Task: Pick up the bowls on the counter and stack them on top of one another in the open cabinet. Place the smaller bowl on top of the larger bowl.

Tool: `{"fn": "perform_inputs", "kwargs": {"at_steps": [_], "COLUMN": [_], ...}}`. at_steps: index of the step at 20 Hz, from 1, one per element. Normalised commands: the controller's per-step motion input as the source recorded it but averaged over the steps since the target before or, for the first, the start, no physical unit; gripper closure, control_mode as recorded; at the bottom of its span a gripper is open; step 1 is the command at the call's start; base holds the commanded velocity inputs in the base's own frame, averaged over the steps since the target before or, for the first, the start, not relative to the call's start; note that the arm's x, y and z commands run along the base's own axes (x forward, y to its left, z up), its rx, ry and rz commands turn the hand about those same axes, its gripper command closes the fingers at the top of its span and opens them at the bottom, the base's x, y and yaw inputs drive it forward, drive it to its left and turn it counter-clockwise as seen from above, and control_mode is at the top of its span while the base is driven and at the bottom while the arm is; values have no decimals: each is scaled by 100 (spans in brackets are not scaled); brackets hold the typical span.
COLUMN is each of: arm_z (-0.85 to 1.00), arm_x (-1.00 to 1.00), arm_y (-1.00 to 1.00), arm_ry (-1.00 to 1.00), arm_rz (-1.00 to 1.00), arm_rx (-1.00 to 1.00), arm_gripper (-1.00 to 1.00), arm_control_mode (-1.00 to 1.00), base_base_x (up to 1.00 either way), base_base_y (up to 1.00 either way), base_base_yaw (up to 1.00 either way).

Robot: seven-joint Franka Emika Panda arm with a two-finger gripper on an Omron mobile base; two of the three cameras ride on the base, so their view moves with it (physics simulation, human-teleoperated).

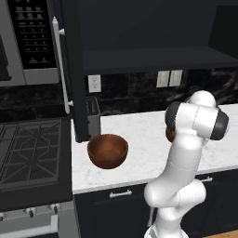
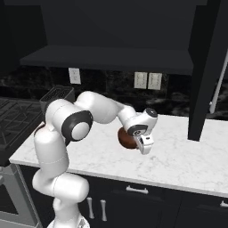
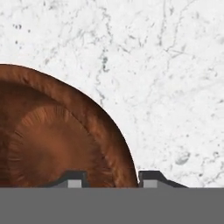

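Note:
The larger bowl (image 1: 107,150), wide and reddish-brown, sits on the white counter (image 1: 139,125) near its left end, just below the open cabinet's door (image 1: 74,69). The smaller bowl (image 2: 127,139) rests further right on the counter (image 2: 187,156); in the left base view only a sliver of the smaller bowl (image 1: 169,135) peeks out behind the arm. My gripper (image 2: 144,149) reaches down at this bowl's right side. In the hand view the gripper (image 3: 112,179) straddles the smaller bowl's (image 3: 52,140) rim, one finger inside and one outside, still open around its wall. The open cabinet's dark shelf (image 1: 153,58) (image 2: 107,58) hangs above.
A black gas stovetop (image 1: 28,153) lies left of the counter, with a steel microwave (image 1: 28,42) above it. A toaster (image 1: 93,111) (image 2: 55,95) stands against the dark backsplash. A second open cabinet door (image 2: 207,67) hangs at the right. Bare marble (image 3: 166,65) spreads beyond the small bowl.

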Motion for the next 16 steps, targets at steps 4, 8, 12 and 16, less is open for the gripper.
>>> {"fn": "perform_inputs", "kwargs": {"at_steps": [4, 8, 12, 16], "arm_z": [2, 33, 74, 99], "arm_x": [-5, -35, -93, -97], "arm_y": [0, 0, 4, 44], "arm_ry": [-4, -16, -33, -29], "arm_rz": [0, 0, 4, 9], "arm_rx": [0, 0, 0, 0], "arm_gripper": [100, 100, 100, 100], "arm_control_mode": [-100, -100, -100, -100], "base_base_x": [0, 0, 0, 0], "base_base_y": [0, 0, 0, 0], "base_base_yaw": [0, 0, 0, 0]}}
